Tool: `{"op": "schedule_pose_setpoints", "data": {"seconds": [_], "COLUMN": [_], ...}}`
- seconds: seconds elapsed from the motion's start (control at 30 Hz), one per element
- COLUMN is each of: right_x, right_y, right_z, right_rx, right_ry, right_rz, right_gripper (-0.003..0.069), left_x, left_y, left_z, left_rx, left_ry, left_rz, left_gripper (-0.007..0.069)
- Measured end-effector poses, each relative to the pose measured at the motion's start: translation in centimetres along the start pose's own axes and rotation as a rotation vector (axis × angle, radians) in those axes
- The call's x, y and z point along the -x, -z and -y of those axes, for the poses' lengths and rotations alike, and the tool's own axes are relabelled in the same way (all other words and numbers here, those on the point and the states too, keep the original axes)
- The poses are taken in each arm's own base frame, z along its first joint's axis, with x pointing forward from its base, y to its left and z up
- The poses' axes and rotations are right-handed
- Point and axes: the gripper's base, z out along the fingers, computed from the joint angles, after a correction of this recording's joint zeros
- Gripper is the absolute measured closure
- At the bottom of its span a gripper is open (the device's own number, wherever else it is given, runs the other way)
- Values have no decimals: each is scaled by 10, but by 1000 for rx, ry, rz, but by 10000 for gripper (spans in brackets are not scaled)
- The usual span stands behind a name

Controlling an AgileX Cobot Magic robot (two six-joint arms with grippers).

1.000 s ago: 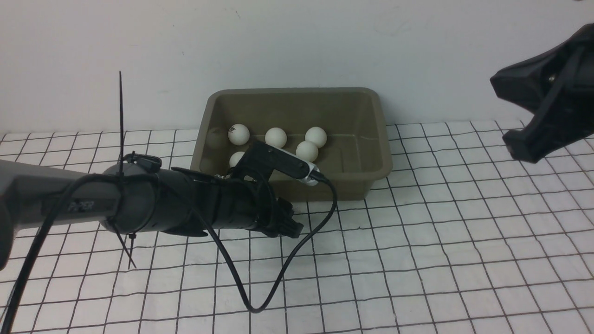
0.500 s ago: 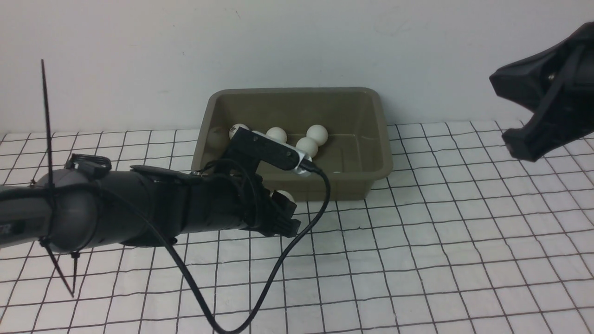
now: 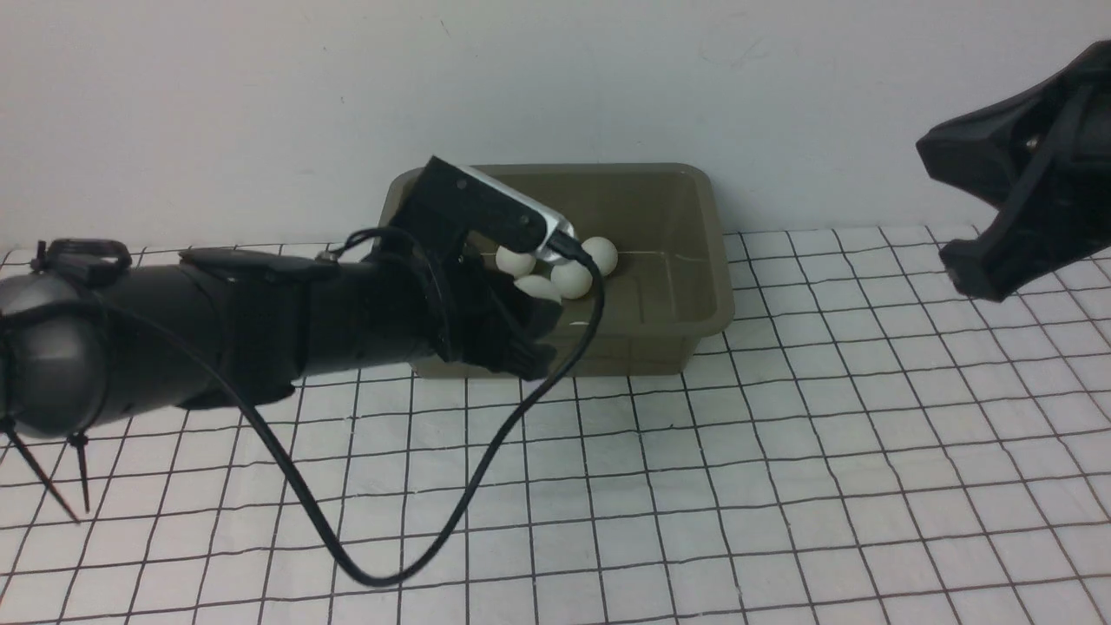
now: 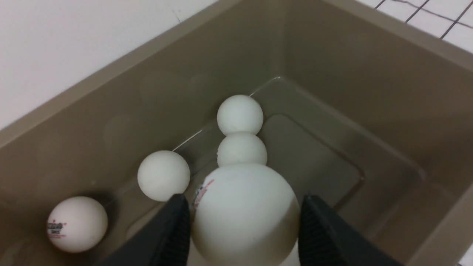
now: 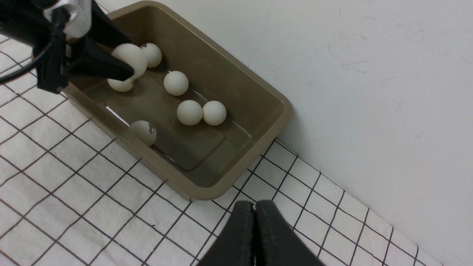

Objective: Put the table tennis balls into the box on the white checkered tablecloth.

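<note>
Six small matte white balls lie inside the olive-brown rectangular plastic box, which has rounded corners and a flared rim. The box sits at the upper centre of the frame in the front view, on the white checkered tablecloth with its grid of thin black lines. Two of the balls in the box touch each other, and at least two carry small dark prints.

One more white ball, with a small reddish mark, is pinched between the fingertips of the black left gripper, one finger on either side of it. The wrist view shows it above the inside of the box. In the front view that gripper reaches in from the left edge to the upper centre, covering the box's left part, and a black cable loops below it towards the lower centre.

The black right gripper has its fingertips pressed together with nothing between them. In the front view its dark body fills the upper right corner. Behind the tablecloth, a pale wall spans the top of the frame.
</note>
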Motion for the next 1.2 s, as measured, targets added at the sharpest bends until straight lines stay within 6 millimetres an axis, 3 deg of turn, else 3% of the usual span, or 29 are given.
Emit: {"op": "schedule_pose_setpoints", "data": {"seconds": [0.23, 0.43, 0.8, 0.97, 1.2], "right_x": [2, 5, 9, 8, 3], "right_y": [2, 16, 59, 76, 100], "right_z": [1, 4, 10, 11, 12], "right_rx": [-14, -34, -83, -97, -100], "right_ry": [19, 47, 36, 28, 3], "right_rz": [28, 66, 191, 227, 259], "right_gripper": [673, 673, 673, 673, 673], "left_x": [2, 14, 50, 68, 89], "left_y": [1, 20, 62, 90, 118], "left_z": [-2, -6, -3, 1, 20], "left_rx": [19, 92, 122, 130, -20], "left_ry": [-15, -26, -33, -28, -7], "left_rz": [0, 17, 137, 210, 339], "left_gripper": [234, 226, 226, 226, 226]}}
